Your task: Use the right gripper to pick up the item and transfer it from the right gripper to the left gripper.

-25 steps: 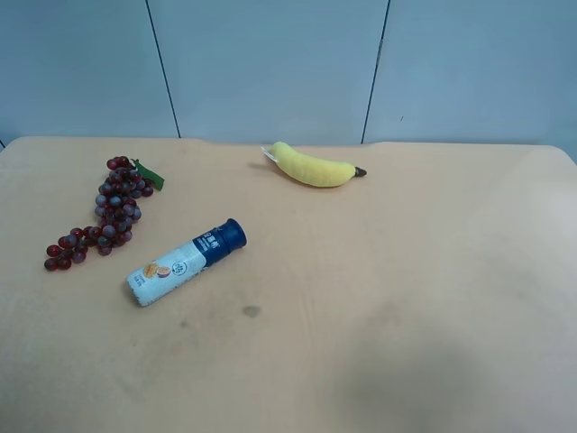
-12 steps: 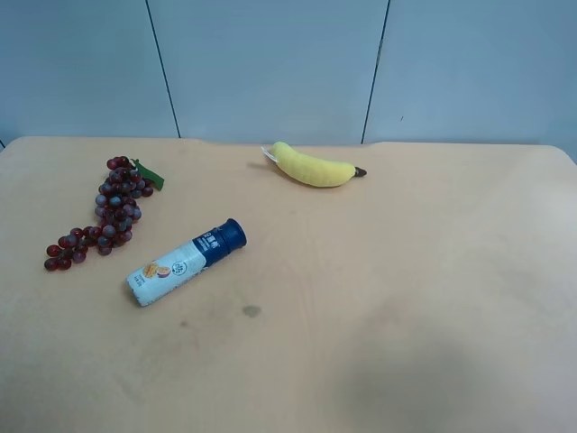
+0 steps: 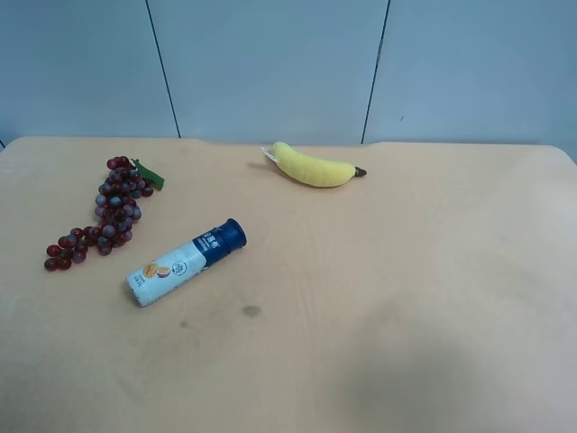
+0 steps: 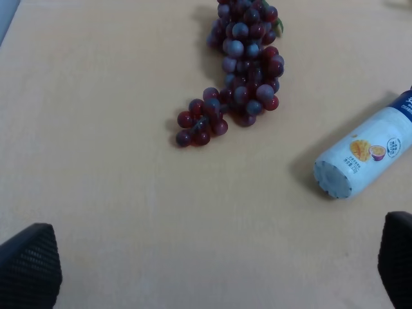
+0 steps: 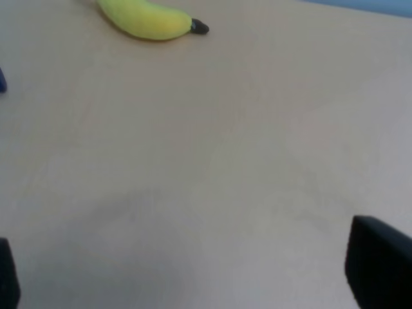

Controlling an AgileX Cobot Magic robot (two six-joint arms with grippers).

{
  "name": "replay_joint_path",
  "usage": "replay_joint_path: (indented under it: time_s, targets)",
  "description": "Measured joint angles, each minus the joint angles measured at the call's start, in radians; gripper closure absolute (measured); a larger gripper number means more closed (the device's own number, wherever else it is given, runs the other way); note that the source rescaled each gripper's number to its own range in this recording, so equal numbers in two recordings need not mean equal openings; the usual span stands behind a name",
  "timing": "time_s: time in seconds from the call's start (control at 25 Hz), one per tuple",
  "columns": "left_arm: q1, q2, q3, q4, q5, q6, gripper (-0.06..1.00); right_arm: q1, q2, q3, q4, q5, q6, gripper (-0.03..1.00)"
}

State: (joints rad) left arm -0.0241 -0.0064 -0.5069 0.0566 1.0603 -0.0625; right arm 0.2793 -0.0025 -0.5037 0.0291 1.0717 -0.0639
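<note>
The bottle (image 3: 185, 262) lies on its side on the tan table (image 3: 433, 271), dark blue cap pointing to the far right, white-and-pale-blue label with a small orange picture. In the left wrist view the bottle (image 4: 364, 151) shows bottom-first, ahead of the left gripper (image 4: 212, 264), whose black fingertips (image 4: 29, 264) stand wide apart, open and empty. In the right wrist view the right gripper (image 5: 193, 277) is also open and empty over bare table, its fingertips (image 5: 380, 264) far apart. Neither arm shows in the exterior high view.
A yellow banana (image 3: 315, 167) lies at the back of the table; it also shows in the right wrist view (image 5: 145, 18). A red grape bunch (image 3: 104, 216) lies just beside the bottle in the exterior high view, and shows in the left wrist view (image 4: 241, 71).
</note>
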Motion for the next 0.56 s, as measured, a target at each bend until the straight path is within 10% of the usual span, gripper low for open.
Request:
replay_joint_path:
  time_s: [0.56]
  targets:
    - [0.0,0.0,0.0,0.0,0.0,0.0,-0.06,-0.219,0.0,0.0,0.0,0.0,0.0,-0.03]
